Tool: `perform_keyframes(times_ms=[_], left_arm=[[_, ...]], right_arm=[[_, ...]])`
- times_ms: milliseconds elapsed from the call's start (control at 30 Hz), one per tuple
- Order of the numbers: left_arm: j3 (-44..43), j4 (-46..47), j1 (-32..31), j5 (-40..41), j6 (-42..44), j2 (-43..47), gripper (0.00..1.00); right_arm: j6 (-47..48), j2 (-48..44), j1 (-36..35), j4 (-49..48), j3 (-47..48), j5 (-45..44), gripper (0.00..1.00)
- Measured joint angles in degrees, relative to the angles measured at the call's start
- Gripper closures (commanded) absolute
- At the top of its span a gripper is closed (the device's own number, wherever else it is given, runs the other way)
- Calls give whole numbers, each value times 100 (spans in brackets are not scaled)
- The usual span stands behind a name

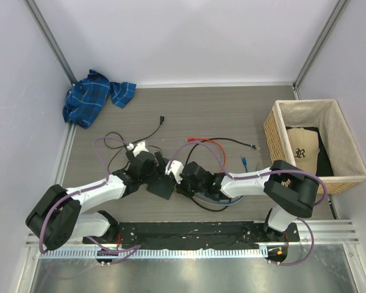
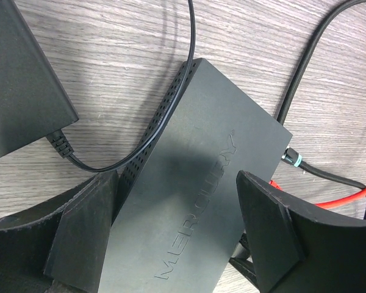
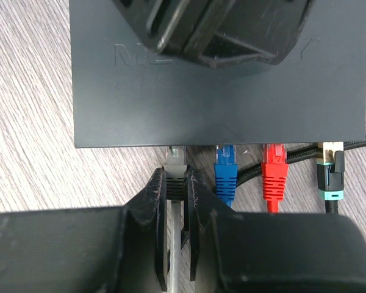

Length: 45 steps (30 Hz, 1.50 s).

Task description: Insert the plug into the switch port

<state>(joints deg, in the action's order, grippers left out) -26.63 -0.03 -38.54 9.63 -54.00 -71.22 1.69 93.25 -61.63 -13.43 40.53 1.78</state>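
Observation:
The switch [image 3: 232, 104] is a flat dark grey box marked MERCURY; it also shows in the top view [image 1: 161, 188] and the left wrist view [image 2: 201, 177]. My right gripper [image 3: 175, 178] is shut on a grey plug [image 3: 175, 160], whose clear tip reaches the switch's near edge. The port itself is hidden under that edge. A blue plug [image 3: 226, 174], a red plug [image 3: 274, 174] and a braided cable's plug [image 3: 330, 174] sit in the same edge to the right. My left gripper [image 2: 180, 235] is open, its fingers [image 2: 85, 238] spread over the switch's two long sides.
A black adapter brick [image 2: 18, 79] with a thin black cord [image 2: 140, 137] lies beside the switch. Loose cables [image 1: 216, 146] trail across the table. A wicker basket [image 1: 269, 131] holding a cap [image 1: 302, 149] stands at the right. A blue plaid cloth [image 1: 94, 97] lies at the back left.

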Motion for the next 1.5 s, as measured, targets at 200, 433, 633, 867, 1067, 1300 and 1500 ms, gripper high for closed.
perform_keyframes(times_ms=[200, 433, 633, 867, 1067, 1300, 1500], left_arm=[[-13, 0, -127, 114, 70, -37, 20], [-26, 42, -262, 269, 127, -76, 20], [-24, 46, -310, 387, 129, -70, 20], [33, 153, -313, 603, 35, -66, 20], [39, 175, -374, 743, -2, -66, 18], [-4, -94, -516, 826, 42, 22, 11], [-107, -522, -570, 472, 39, 138, 4]], right_arm=[[153, 2, 20, 262, 140, 79, 99], [227, 52, 72, 531, 306, 140, 99], [131, 116, 111, 444, 308, 140, 99], [-170, 205, 146, 243, 308, 240, 99], [-181, 197, 146, 240, 295, 203, 96], [101, 59, 142, 243, 155, 50, 70], [109, -197, 199, -107, -129, -168, 50]])
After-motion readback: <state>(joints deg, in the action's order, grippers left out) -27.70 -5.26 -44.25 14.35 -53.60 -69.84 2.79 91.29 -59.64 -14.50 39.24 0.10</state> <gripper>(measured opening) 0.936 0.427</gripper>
